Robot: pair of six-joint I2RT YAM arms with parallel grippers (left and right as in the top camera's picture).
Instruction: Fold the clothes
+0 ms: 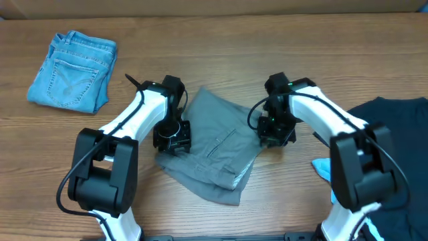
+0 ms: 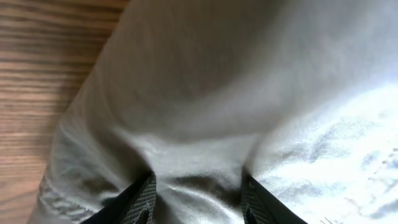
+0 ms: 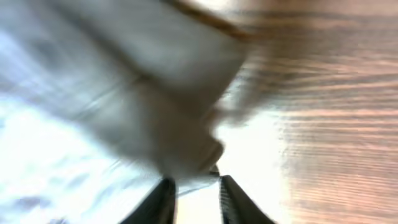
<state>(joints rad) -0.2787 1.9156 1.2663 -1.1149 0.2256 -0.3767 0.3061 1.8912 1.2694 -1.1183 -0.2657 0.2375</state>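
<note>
Shorts (image 1: 214, 144) of plain grey fabric lay near the middle of the wooden table (image 1: 221, 47), partly doubled over, with a seam and a pocket line showing on top and a pale edge at the near corner. They sat between the two arms, each of which reached down onto one side of them.

The left end effector (image 1: 172, 137) stood over the shorts' left edge. In the left wrist view its fingers (image 2: 142, 200) stood apart, with a soft ridge of grey cloth (image 2: 217, 93) rising between them and bare table (image 2: 37, 74) to the left. They were opening, not clamping that ridge.

The right end effector (image 1: 276, 130) was at the shorts' right edge. The right wrist view was badly blurred. Its fingers (image 3: 163, 198) stood fairly near each other, and a corner of grey fabric (image 3: 124, 112) hung right at their tips with wood grain (image 3: 336, 124) to the right. Whether the corner was pinched could not be told.

Folded light-blue jeans (image 1: 73, 70) lay at the far left corner, well apart from the shorts. A dark navy shirt (image 1: 394, 134) was spread at the right edge, behind the right arm, and a small pale blue cloth (image 1: 321, 167) showed just beside that arm's lower link.
</note>
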